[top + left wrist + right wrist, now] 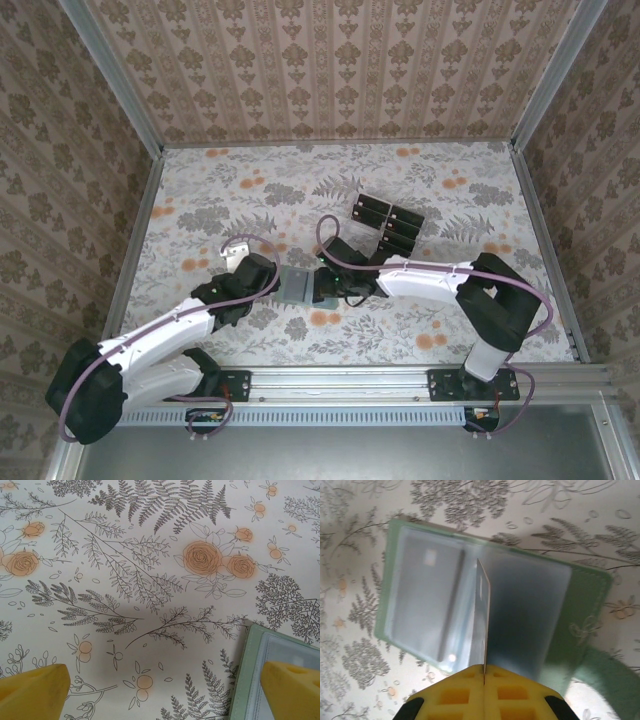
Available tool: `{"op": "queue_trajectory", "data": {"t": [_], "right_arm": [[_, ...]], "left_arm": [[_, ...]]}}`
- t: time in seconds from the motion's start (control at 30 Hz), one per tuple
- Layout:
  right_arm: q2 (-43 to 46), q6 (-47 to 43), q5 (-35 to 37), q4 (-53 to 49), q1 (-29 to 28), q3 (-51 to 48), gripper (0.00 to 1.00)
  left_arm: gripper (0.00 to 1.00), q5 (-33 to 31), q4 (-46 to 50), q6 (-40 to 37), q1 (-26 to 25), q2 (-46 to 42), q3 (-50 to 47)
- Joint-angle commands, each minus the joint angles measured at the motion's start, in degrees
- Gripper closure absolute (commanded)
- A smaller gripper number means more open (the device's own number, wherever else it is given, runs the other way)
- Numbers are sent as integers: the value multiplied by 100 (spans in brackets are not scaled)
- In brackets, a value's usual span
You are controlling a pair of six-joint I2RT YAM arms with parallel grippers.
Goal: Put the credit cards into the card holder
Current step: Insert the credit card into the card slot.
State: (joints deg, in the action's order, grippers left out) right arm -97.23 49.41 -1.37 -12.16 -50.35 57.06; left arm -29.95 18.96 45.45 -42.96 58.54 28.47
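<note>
Right tool [484, 674] is clamped on one credit card [483, 615], edge-on over the open card holder [582, 605] mid-frame. Left tool [162, 689] is spread wide beside it. Insertion step I reckon, next needs lining up with a sleeve.

White-shelled left arm [160, 335] and right arm [430, 280], black joints, looping purple cables [322, 238], right hand [484, 677] with yellow fingertips [450, 697]

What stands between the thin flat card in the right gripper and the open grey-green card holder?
Nothing visible. The right gripper holds the card edge-on over the clear sleeves of the holder, with no object between.
</note>
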Motion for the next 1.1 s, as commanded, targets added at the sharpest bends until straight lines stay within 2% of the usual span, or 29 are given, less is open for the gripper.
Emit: {"op": "queue_trajectory", "data": {"t": [0.0,0.3,0.57,0.73,1.07], "right_arm": [[155,-395,-52,-320,226,-147,100],[176,-963,-317,-645,640,-62,100],[672,-951,-892,-25,644,-139,100],[1025,-941,-952,352,714,-293,100],[1152,-775,-1325,1385,1008,-954,100]], "left_arm": [[0,45,170,28,43,39,36],[0,417,62,-154,39,288,176],[0,944,-1,-525,40,869,486],[0,1255,6,-635,16,1199,635],[0,1115,29,-310,-333,1414,633]]}}
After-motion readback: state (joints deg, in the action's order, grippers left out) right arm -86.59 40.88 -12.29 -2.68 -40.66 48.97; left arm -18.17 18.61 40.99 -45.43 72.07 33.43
